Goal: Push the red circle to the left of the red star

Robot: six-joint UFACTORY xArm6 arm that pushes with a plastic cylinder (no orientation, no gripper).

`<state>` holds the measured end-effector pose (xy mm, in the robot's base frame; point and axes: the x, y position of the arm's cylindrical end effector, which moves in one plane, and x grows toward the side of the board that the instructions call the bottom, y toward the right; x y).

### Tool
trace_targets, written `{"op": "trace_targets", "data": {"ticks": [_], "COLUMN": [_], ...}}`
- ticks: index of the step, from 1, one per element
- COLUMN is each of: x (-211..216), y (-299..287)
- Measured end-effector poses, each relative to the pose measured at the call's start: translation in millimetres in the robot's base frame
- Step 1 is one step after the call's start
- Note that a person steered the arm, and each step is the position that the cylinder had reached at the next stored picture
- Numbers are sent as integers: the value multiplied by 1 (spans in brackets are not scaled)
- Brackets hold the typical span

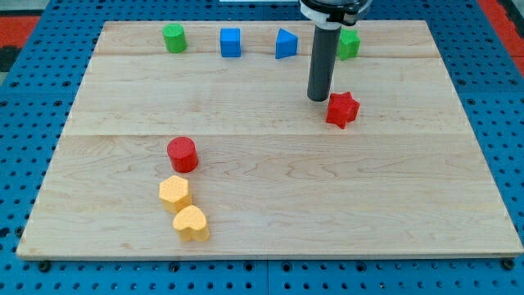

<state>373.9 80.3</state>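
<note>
Near the view's upper right, my tip (318,98) is resting on the wooden board (270,221), just beside the red star (342,110), at the star's upper left; whether it is touching the star I cannot tell. The arm is carrying no pincer, only the straight dark rod, so nothing is standing apart or clamping on anything.

The red circle (182,154) is lying well apart from the star, in the left half of the board and lower in the view. Just below it the yellow hexagon-like block (174,192) is sitting, and under that one the yellow heart (191,222) is lying, almost touching it.

Along the view's top edge four blocks are standing in a row. The green cylinder (173,38) is standing at the left, then the blue cube (231,42), then the blue block with a slanted side (286,44). The second green block (350,44) is showing just right of the rod, but its shape I cannot tell.

The board is lying on a blue table with a grid of small holes (24,123). No brand, label or writing is showing anywhere on the blocks, the board or the rod.
</note>
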Motion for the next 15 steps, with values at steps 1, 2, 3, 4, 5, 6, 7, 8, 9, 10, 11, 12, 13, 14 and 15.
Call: {"op": "trace_targets", "data": {"ticks": [1, 2, 3, 4, 5, 6, 7, 8, 9, 10, 11, 12, 13, 14, 15], "x": [20, 37, 46, 84, 139, 144, 129, 113, 118, 105, 97, 96, 96, 80, 74], "y": [7, 12, 8, -26, -56, -121, -177, -224, -255, -300, -291, -229, -227, -254, -219]}}
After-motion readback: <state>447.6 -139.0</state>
